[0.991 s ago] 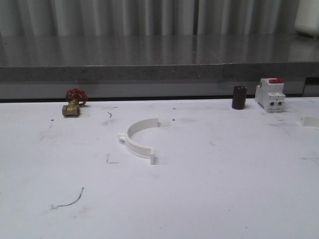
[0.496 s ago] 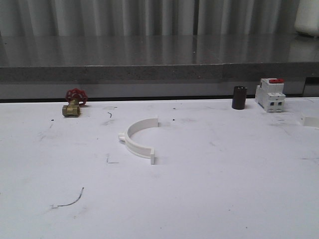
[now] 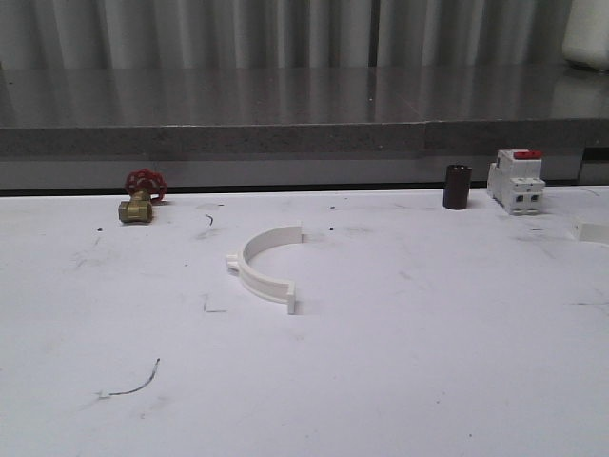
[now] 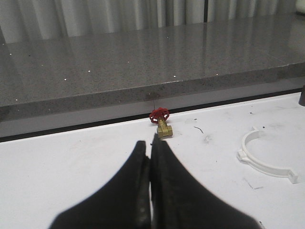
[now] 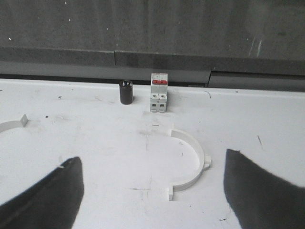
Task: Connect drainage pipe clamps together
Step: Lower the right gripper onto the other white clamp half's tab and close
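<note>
One white half-ring drainage pipe clamp lies flat mid-table, curved side to the left; the left wrist view has it as the clamp, off to one side of my left gripper. That gripper is shut with nothing between its black fingers and hovers over bare table. A second clamp lies at the table's right edge. In the right wrist view this second clamp sits ahead of my right gripper, nearer its right finger. The right gripper is open wide and holds nothing.
A brass valve with a red handwheel stands at the back left. At the back right a black cylinder is next to a white breaker with a red top. A grey ledge runs behind the white table.
</note>
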Action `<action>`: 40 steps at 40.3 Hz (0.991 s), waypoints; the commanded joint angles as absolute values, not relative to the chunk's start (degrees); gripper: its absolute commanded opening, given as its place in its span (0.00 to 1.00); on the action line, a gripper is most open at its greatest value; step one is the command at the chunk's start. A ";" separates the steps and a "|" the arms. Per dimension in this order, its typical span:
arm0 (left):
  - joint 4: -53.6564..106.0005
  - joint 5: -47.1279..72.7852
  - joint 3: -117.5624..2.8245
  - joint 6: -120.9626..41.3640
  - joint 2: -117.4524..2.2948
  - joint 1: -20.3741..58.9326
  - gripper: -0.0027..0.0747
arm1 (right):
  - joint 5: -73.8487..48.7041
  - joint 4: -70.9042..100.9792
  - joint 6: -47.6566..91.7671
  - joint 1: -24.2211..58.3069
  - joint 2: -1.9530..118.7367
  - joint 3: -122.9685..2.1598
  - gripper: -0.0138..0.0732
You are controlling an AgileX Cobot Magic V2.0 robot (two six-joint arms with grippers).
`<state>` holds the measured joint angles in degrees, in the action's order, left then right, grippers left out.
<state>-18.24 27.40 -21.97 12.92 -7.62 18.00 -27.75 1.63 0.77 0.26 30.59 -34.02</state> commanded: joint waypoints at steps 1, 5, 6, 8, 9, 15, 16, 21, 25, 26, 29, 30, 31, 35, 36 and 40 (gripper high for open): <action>-18.83 22.47 -23.46 12.87 -8.31 17.87 0.01 | -23.02 1.71 1.10 -0.10 39.77 -40.00 0.83; -18.83 22.47 -23.46 12.87 -8.31 17.87 0.01 | -24.49 1.71 1.10 -0.10 49.26 -45.31 0.83; -18.83 22.47 -23.46 12.87 -8.31 17.87 0.01 | -24.99 1.71 1.10 -0.10 52.07 -46.44 0.83; -18.83 22.47 -23.46 12.87 -8.31 17.87 0.01 | -25.84 1.71 1.04 -0.17 56.68 -49.53 0.83; -18.83 22.47 -23.46 12.87 -8.31 17.87 0.01 | -26.40 1.71 1.04 -0.17 58.61 -50.69 0.83; -18.83 22.47 -23.46 12.87 -8.31 17.87 0.01 | -29.17 1.71 0.00 -0.90 70.65 -58.42 0.83; -18.83 22.47 -23.46 12.87 -8.31 17.87 0.01 | -29.68 1.71 0.00 -1.40 72.07 -59.38 0.83; -18.83 22.47 -23.46 12.87 -8.31 17.87 0.01 | -31.85 1.77 -0.37 -5.17 79.72 -64.28 0.83; -18.83 22.47 -23.46 12.87 -8.31 17.87 0.01 | -34.54 1.82 -0.37 -9.04 85.54 -68.12 0.83; -18.83 22.47 -23.46 12.87 -8.31 17.87 0.01 | -35.09 1.82 -0.37 -9.75 86.54 -68.79 0.83; -18.83 22.47 -23.46 12.87 -8.31 17.87 0.01 | -37.60 1.74 0.43 -11.99 89.82 -71.14 0.83; -18.83 22.47 -23.46 12.87 -8.31 17.87 0.01 | -38.38 1.74 0.95 -12.64 91.11 -72.07 0.83; -18.83 22.47 -23.46 12.87 -8.31 17.87 0.01 | -39.47 1.74 1.78 -13.02 92.37 -72.80 0.83; -18.83 22.47 -23.46 12.87 -8.31 17.87 0.01 | -43.92 1.74 5.23 -13.99 96.87 -76.76 0.83; -18.83 22.47 -23.46 12.87 -8.31 17.87 0.01 | -45.17 1.74 6.35 -14.00 97.81 -77.56 0.83; -18.83 22.47 -23.46 12.87 -8.31 17.87 0.01 | -48.97 1.81 10.24 -14.04 102.22 -81.24 0.83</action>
